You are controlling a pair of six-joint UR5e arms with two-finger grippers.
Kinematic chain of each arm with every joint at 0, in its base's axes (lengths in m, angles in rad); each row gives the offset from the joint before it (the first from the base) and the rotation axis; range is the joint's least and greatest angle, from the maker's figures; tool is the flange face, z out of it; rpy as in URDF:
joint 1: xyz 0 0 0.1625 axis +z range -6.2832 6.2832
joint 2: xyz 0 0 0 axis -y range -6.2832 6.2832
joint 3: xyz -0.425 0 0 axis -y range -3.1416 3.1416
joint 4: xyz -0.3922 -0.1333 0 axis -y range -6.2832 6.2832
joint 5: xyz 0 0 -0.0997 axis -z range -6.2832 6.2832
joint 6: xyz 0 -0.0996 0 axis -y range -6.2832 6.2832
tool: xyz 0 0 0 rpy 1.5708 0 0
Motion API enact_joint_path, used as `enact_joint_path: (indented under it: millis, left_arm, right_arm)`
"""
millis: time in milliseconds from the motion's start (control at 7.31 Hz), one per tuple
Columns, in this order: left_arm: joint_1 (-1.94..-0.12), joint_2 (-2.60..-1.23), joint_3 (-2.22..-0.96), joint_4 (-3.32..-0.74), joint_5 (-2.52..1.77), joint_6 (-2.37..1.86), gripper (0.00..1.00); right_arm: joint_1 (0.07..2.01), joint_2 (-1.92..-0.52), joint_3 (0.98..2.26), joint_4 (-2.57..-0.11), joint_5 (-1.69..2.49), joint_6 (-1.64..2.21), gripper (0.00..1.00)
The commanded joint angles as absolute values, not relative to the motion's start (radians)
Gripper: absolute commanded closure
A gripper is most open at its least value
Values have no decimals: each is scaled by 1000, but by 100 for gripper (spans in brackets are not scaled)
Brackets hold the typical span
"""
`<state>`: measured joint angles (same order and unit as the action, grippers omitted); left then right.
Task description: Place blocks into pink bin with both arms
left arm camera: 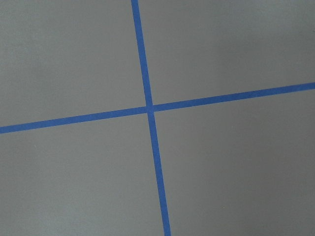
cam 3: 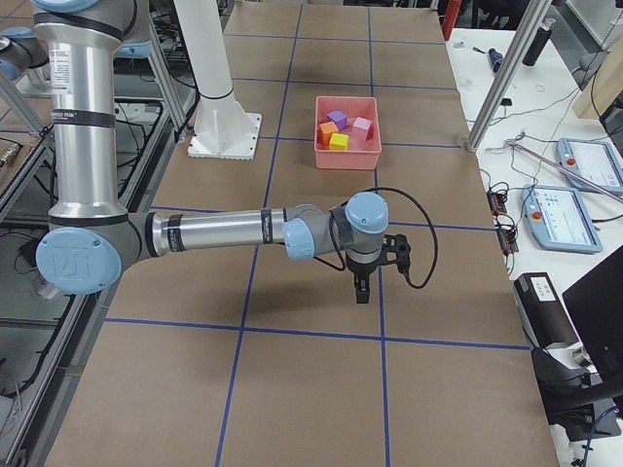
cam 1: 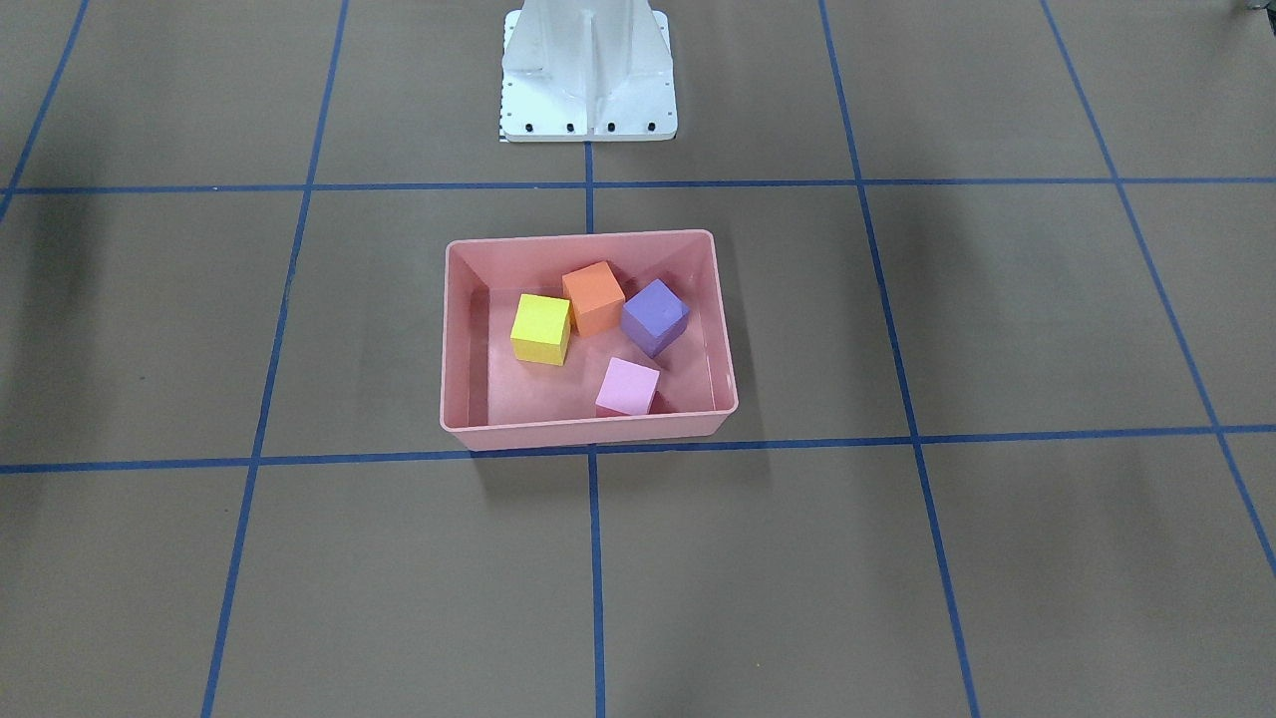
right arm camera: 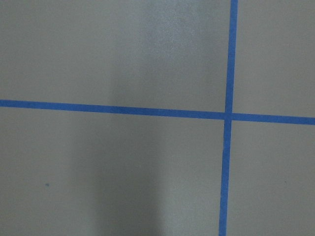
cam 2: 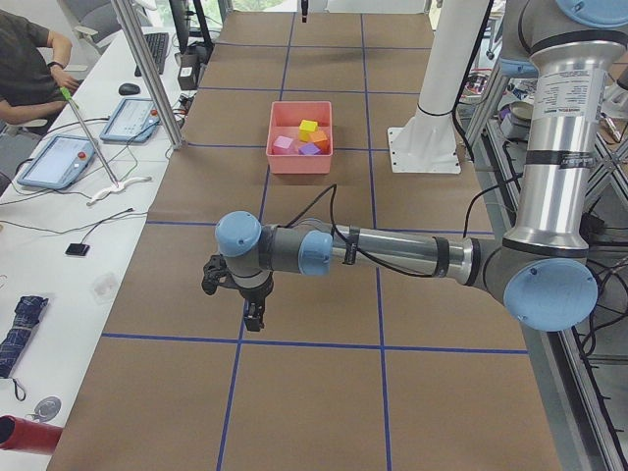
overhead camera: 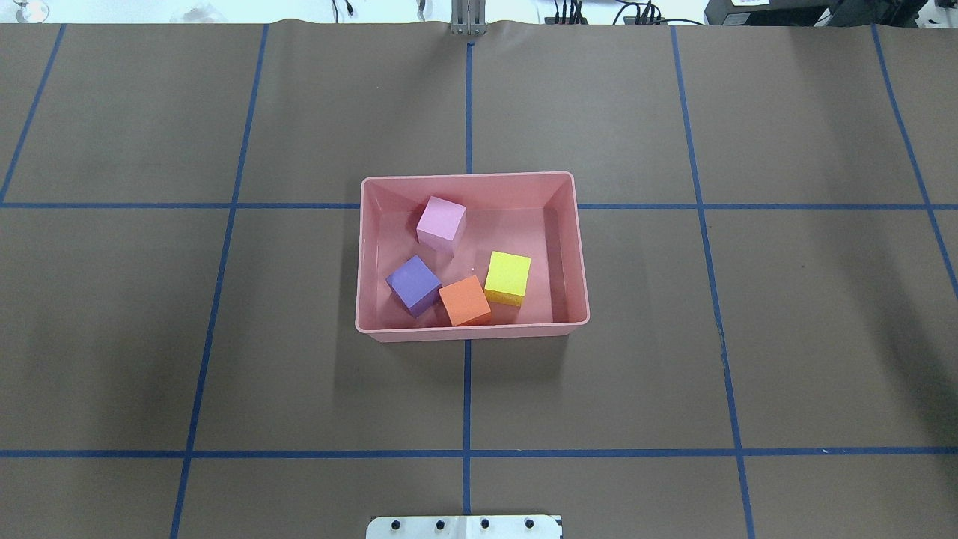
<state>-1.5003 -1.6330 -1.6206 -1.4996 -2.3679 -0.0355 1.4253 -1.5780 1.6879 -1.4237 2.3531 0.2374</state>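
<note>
Judging the sorting finished, I would simply park the left gripper (cam 2: 253,316) and right gripper (cam 3: 362,290) above the table (cam 2: 324,392); I cannot tell whether their jaws are apart or together. Well away from both, between them, the pink bin (overhead camera: 471,332) holds the yellow block (overhead camera: 508,275), orange block (overhead camera: 465,299), purple block (overhead camera: 413,283) and light pink block (overhead camera: 441,221).
</note>
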Motion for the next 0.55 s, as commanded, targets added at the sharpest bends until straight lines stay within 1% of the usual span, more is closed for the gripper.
enact_joint_path:
  millis: [0,411]
  left_arm:
    - [-1522,-1640,-1620,-1473,-2385,-49,0]
    - [-1537,-1620,-1635,-1477,-2388,-48,0]
  right_arm:
    - [1430,-1543,1686,-1486,2356,239,0]
    - [1431,-1543,1693,-1491,2370,239,0]
